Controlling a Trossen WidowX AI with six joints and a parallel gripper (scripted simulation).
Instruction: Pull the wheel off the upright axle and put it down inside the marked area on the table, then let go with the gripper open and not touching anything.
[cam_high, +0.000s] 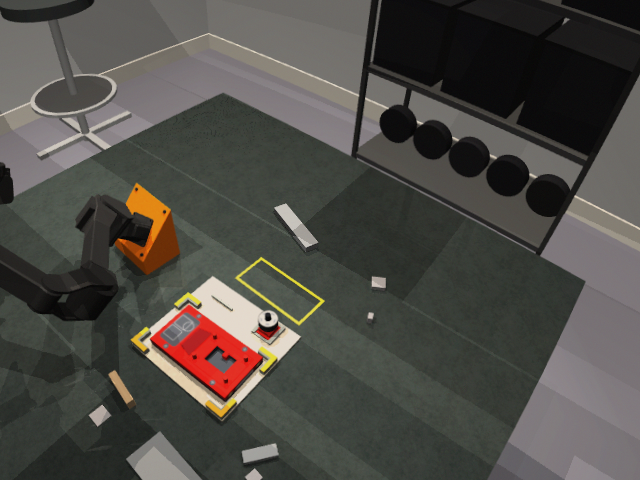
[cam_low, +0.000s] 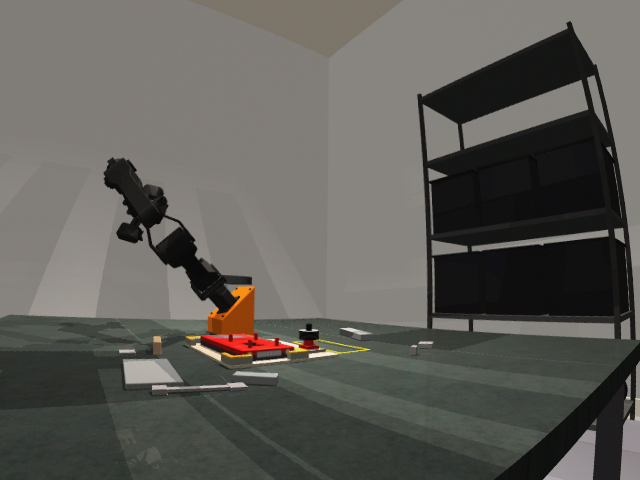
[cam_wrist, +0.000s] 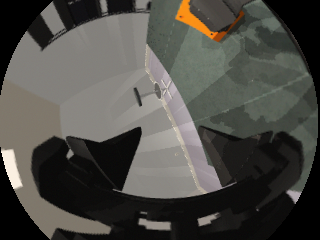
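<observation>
Wheel (cam_high: 267, 319) seated on upright axle (cam_low: 308, 326), on red mount at corner of cream board (cam_high: 235, 297), just beside yellow marked area (cam_high: 279, 290). Axis vertical, flat faces horizontal. Gripper (cam_wrist: 170, 154) near full spread, holding nothing, raised by orange block (cam_high: 149, 229), well apart from wheel. Approach from directly above, jaws straddling rim; lift straight along axle, avoiding sideways tilt.
</observation>
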